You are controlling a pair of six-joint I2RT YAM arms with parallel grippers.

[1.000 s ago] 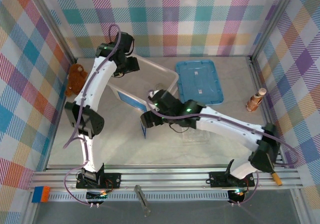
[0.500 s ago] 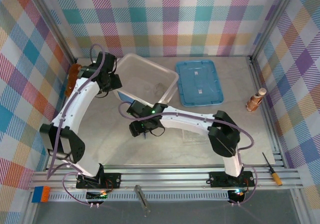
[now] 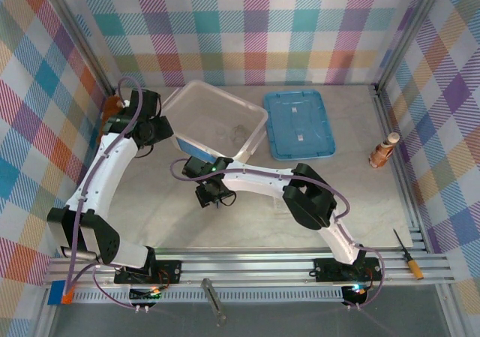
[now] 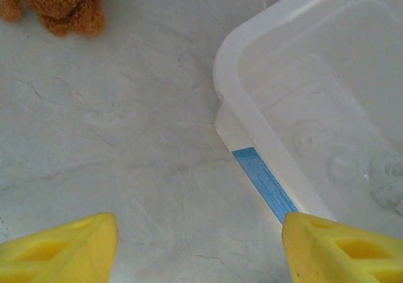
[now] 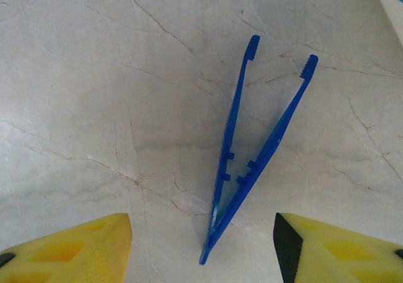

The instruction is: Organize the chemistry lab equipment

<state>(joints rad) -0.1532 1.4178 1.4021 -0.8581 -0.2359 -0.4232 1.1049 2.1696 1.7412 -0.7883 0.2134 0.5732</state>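
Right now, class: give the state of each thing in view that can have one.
Clear bin, open, lid off.
Blue lid, off, flat on the table beside the bin.
Tweezers, lying on the table, tips apart, ungripped.
Left gripper, open, empty.
Right gripper, open over the tweezers, not touching them.

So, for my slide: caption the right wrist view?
Open right pincer above thin dark-blue plastic tweezers lying on pale marbled table.

- Bright, even, diffuse light falls from above; the pale table [image 3: 172,217] reads matte.
- The tweezers [image 5: 255,163] look sharp and cast barely any shadow.
- Beneath the arms in the top view, shadows are soft and faint.
- The bin [image 4: 252,138] interior looks hazy and low in contrast.
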